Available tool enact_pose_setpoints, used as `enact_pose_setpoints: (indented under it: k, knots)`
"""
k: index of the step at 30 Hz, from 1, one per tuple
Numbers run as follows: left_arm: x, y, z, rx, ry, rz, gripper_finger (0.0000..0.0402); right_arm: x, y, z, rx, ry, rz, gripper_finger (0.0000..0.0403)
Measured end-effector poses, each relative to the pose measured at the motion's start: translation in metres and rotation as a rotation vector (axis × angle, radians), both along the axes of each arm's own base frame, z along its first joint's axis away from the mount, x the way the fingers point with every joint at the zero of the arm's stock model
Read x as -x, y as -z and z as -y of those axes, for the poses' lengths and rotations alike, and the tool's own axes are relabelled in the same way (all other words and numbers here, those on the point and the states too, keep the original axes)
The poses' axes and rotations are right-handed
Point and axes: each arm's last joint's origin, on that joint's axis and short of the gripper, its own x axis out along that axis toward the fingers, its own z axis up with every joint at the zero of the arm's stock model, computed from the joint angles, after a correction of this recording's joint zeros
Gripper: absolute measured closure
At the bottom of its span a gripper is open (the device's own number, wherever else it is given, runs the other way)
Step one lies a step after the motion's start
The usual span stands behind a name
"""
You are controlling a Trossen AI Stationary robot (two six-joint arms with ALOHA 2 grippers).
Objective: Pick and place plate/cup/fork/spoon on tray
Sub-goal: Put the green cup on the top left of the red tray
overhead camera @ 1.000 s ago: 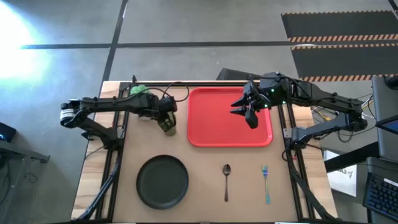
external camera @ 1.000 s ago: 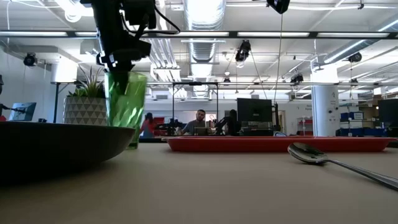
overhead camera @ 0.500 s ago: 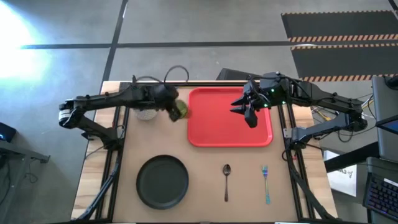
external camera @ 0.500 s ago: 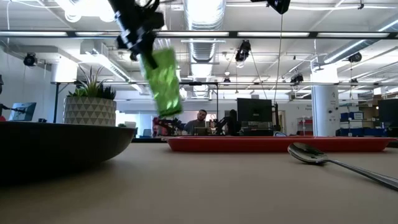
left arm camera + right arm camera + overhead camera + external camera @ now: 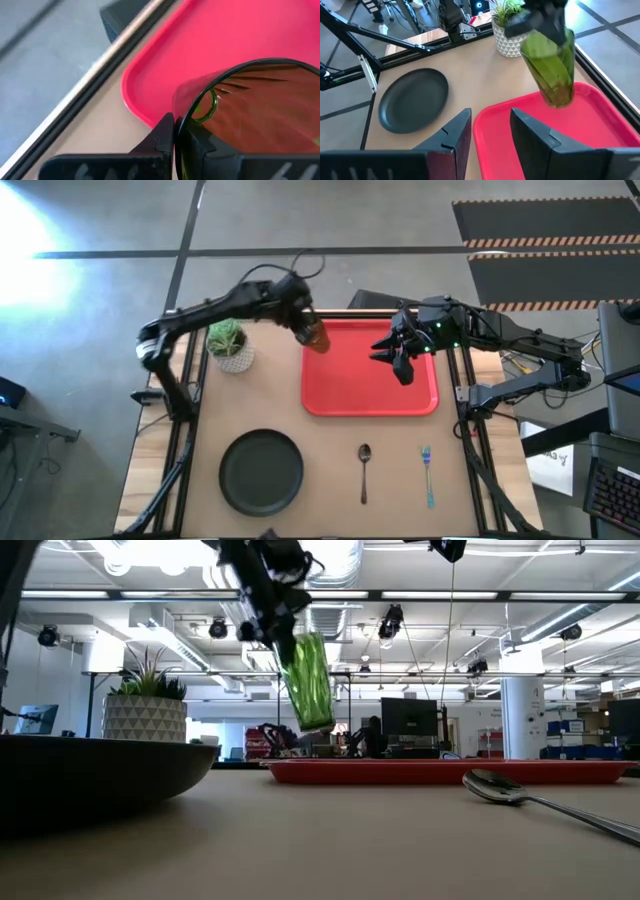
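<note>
The left gripper [image 5: 303, 328] is clamped on the cup [image 5: 316, 337], tilted in the air over the tray's [image 5: 370, 398] far left corner; it should level it, lower it gently inside the rim, then release; the right gripper [image 5: 392, 353] hovers open over the tray.

The left gripper [image 5: 272, 602] clamps the tilted green cup [image 5: 308, 681] in the air above the red tray's [image 5: 450, 772] left end.

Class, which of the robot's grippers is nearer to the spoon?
The right gripper, open above the tray, with the spoon below it on the table. The left gripper holds the cup at the tray's far-left corner.
</note>
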Motion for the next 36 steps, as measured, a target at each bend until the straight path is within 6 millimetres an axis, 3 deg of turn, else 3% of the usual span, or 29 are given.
enact_pose_setpoints:
  k: [8,12,15,26,36]
  knots:
    - [-0.035,-0.007,-0.045,-0.005,0.043,-0.024,0.0401,0.0,0.0,0.0,0.0,-0.001,0.0,0.0282]
    - [-0.034,-0.011,-0.061,0.029,0.025,-0.084,0.0401,0.0,0.0,0.0,0.0,-0.001,-0.001,0.028]
    - [-0.031,-0.002,-0.07,0.06,0.014,-0.172,0.0401,0.0,0.0,0.0,0.001,-0.003,-0.001,0.0281]
    - [-0.041,0.018,-0.077,0.087,0.025,-0.183,0.0402,0.0,0.0,0.0,0.008,-0.015,-0.001,0.0282]
    - [-0.052,0.032,-0.068,0.117,0.067,-0.162,0.0402,0.0,0.0,0.0,0.019,-0.021,0.0,0.0284]
